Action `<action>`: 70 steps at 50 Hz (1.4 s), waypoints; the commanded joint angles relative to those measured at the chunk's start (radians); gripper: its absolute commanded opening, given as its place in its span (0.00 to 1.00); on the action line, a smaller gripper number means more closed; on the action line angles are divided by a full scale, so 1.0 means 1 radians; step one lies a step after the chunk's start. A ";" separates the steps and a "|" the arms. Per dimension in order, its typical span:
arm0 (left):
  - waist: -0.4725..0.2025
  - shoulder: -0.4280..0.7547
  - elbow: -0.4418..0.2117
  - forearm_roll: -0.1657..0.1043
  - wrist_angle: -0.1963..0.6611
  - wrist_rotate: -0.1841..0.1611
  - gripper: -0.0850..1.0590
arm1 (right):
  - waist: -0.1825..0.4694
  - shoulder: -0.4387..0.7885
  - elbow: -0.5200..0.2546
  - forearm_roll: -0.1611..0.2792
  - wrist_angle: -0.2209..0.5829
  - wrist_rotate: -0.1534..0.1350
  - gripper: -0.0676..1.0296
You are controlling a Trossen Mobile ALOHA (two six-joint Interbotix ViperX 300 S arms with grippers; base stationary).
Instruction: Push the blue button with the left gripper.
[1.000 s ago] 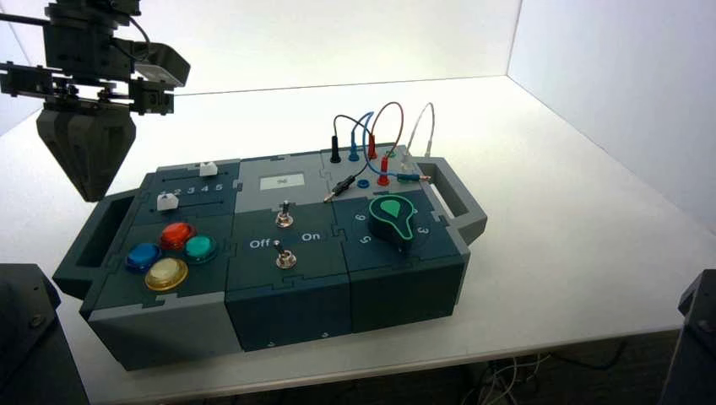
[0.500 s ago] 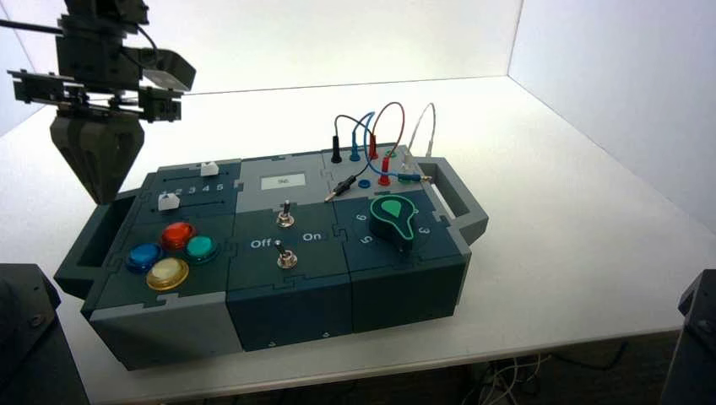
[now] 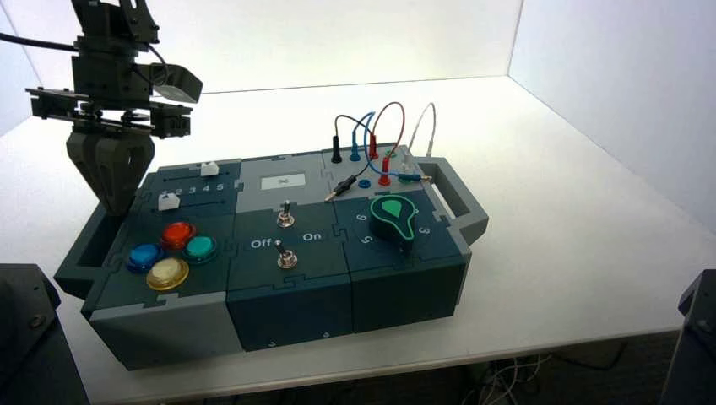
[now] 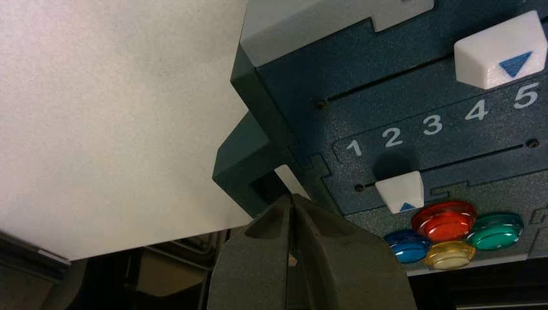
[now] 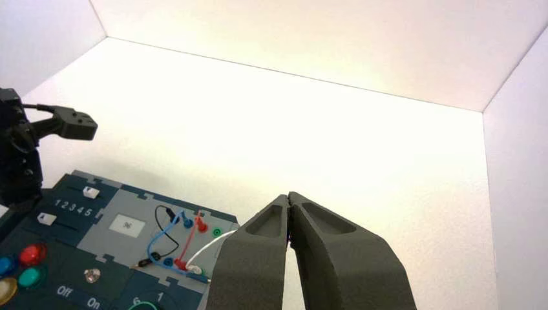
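Surface: white surface point(image 3: 557, 194) is carrying the box point(image 3: 287, 295), with white walls enclosing it behind and to the right.
Left pincer: left pincer point(image 3: 112, 201) is reaching down into the opening of the box's left handle point(image 3: 84, 245), with its two fingers pressed together into a point and holding nothing.
Right pincer: right pincer point(image 5: 290, 213) is waiting away from the box, fingers meeting at the tip, empty.
Target location: blue button point(image 3: 143, 256) is sitting at the left of a four-button cluster on the box's near-left panel, apart from the left pincer's tip.
Target appearance: blue button is showing as a round, glossy, translucent blue dome with a darker rim.
Risk, wrong button: red button point(image 3: 177, 234) and yellow button point(image 3: 166, 273) are crowding just beside the target; an off-centre descent is likely to be pressing one of them.
Risk, slider: white slider cap point(image 3: 167, 201) is lying near the tip; a sideways approach could be nudging it.
Risk, slip: domed top could be deflecting a pointed tip landing off-centre.
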 commanded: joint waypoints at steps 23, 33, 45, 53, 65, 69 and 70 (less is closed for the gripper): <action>0.003 0.037 -0.043 0.031 -0.023 -0.006 0.05 | -0.011 -0.002 -0.028 0.000 -0.012 -0.002 0.04; 0.005 0.057 -0.074 0.038 -0.035 -0.006 0.05 | -0.009 -0.002 -0.028 0.000 -0.017 -0.002 0.04; 0.017 0.095 -0.130 0.069 -0.038 -0.006 0.05 | -0.011 -0.002 -0.026 -0.002 -0.021 -0.003 0.04; 0.020 0.132 -0.173 0.084 -0.038 -0.006 0.05 | -0.023 0.003 -0.028 0.000 -0.021 -0.002 0.04; 0.020 0.183 -0.253 0.092 -0.038 -0.002 0.05 | -0.026 0.035 -0.035 0.000 -0.011 0.000 0.04; 0.020 0.195 -0.285 0.095 -0.037 0.002 0.05 | -0.026 0.041 -0.037 0.002 -0.009 0.000 0.04; 0.020 0.198 -0.295 0.097 -0.037 0.003 0.05 | -0.028 0.043 -0.037 0.000 -0.009 0.000 0.04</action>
